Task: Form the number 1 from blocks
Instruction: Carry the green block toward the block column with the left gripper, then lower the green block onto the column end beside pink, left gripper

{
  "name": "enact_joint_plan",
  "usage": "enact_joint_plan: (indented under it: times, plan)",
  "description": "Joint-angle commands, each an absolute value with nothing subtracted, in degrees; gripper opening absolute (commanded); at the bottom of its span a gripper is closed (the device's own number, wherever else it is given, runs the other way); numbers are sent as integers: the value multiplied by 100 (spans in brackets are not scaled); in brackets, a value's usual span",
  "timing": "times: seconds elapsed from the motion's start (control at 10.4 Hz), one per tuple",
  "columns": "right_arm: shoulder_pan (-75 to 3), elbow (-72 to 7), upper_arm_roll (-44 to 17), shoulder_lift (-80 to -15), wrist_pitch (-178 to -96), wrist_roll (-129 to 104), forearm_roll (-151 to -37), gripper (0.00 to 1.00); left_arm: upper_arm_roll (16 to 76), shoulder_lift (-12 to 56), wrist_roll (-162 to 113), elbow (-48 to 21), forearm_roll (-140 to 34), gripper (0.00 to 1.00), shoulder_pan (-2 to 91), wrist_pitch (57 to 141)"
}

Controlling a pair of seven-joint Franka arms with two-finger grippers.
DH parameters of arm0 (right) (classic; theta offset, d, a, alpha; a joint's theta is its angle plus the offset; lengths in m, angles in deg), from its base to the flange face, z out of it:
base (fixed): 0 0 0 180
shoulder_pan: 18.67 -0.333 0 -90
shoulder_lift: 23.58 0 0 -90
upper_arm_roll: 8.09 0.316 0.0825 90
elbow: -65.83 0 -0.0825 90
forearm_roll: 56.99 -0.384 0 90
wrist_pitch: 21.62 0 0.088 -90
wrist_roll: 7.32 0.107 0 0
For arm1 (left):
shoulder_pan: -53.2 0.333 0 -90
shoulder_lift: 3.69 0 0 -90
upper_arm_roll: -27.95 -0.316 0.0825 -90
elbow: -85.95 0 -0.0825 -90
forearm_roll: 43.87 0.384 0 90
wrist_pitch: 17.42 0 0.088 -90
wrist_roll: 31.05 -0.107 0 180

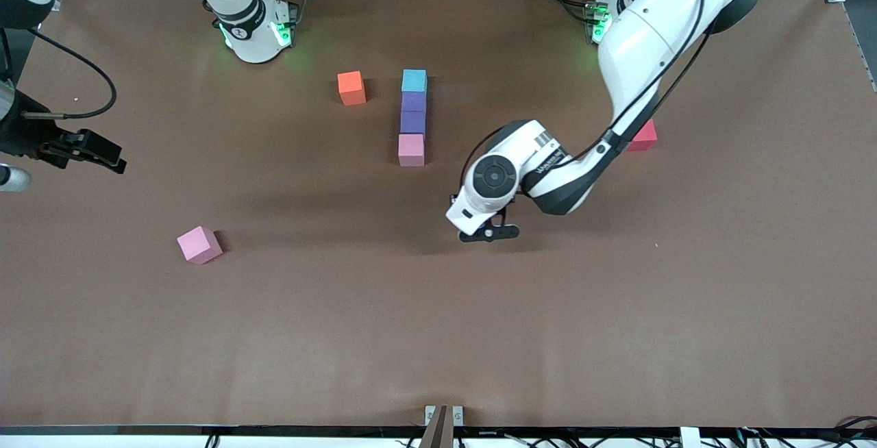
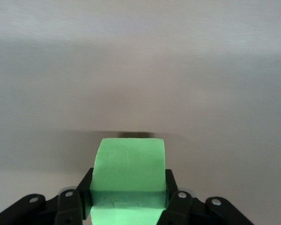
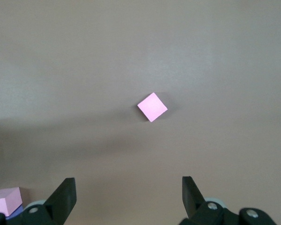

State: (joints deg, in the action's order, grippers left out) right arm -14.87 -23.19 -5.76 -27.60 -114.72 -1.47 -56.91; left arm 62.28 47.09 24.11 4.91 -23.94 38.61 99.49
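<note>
Four blocks stand in a straight column: light blue (image 1: pixel 414 80), purple (image 1: pixel 413 101), a second purple (image 1: pixel 412 121) and pink (image 1: pixel 411 150) at the end nearest the front camera. An orange block (image 1: pixel 351 88) sits beside the column's light blue end. My left arm partly hides a red block (image 1: pixel 644 136). Another pink block (image 1: pixel 199 244) (image 3: pixel 152 107) lies alone toward the right arm's end. My left gripper (image 1: pixel 488 232) (image 2: pixel 128 187) is shut on a green block (image 2: pixel 129 161) over bare table by the column's pink end. The right gripper (image 1: pixel 103 157) (image 3: pixel 127 187) is open and holds nothing.
The brown table mat (image 1: pixel 438 338) runs wide toward the front camera. A clamp (image 1: pixel 443 420) sits at the table's front edge. The right arm waits at its end of the table, near the edge.
</note>
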Motion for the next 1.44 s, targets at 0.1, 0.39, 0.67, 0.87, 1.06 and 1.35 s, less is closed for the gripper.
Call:
enact_joint_plan:
  times: [0.1,0.39,0.67,0.87,1.06,1.35]
  plan:
    - [-1366,-2250,-493,-2797,-11408,-161,-5804,100,6030,4904,2660,861,-2541,0,3326,10262]
    - [-1349,-2250,-493,-2806,-11417,-179,-5804,100,6030,4939,2854,870,-2541,0,3097,10571]
    - [-1348,-2250,-493,-2823,-11417,-179,-5804,100,6030,4974,3064,870,-2541,0,2878,10651]
    - [-1348,-2250,-493,-2823,-11409,-179,-5804,100,6030,4966,3152,861,-2541,0,2798,10651]
    - [-1348,-2250,-493,-2823,-11417,-179,-5804,100,6030,4966,3197,870,-2550,0,2763,10650]
    - [-1340,-2259,-493,-2823,-11417,-179,-5804,100,6030,4974,3276,870,-2541,0,2701,10799]
